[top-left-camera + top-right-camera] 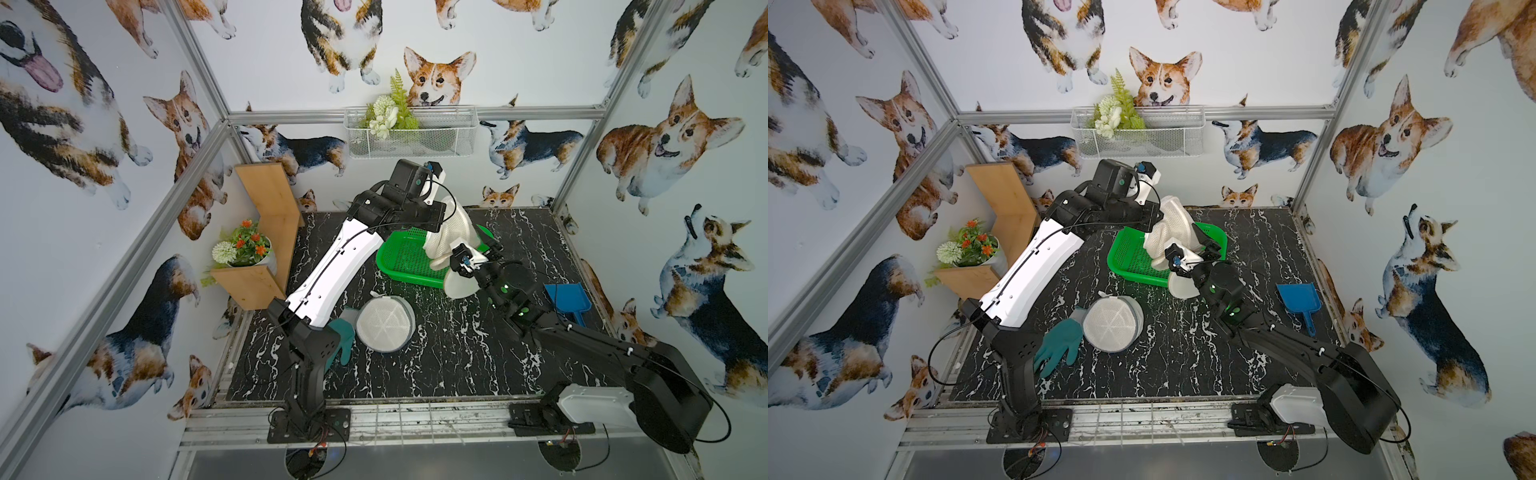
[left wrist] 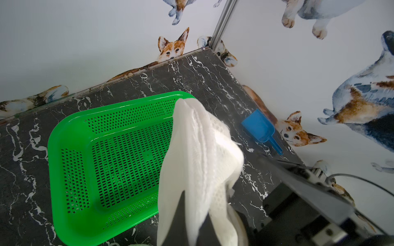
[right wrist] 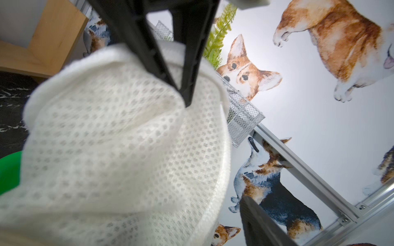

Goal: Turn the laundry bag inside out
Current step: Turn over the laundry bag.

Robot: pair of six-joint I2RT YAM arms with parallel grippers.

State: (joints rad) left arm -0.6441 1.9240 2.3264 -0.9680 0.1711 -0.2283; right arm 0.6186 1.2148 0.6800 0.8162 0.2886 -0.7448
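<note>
Left hand (image 3: 184,97) is pinching the top of the laundry bag (image 1: 451,232) with its fingers drawn together on a fold of white mesh. It is holding the bag up in the air above the far right part of the green basket (image 1: 386,266). The bag is hanging crumpled and folded over itself, with its lower end drooping past the basket's near rim toward the worktop (image 1: 436,353).

Right hand (image 1: 1208,245) is reaching in low against the hanging mesh. Its jaws are standing apart. In the right wrist view one finger is showing bare beside the cloth and the other is hidden under it, so nothing looks clamped there.

Progress, as judged: this is looking like the middle of the turn. The bag is up and bunched, and the second hand is working at its lower folds. I cannot tell which face of the mesh is outward or how much has rolled through. What seems left is to push or pull the rest through the mouth, shake it out and set it down.

A second round mesh bag (image 1: 384,324) is lying flat on the worktop nearer the arm bases, apart from all this.
</note>
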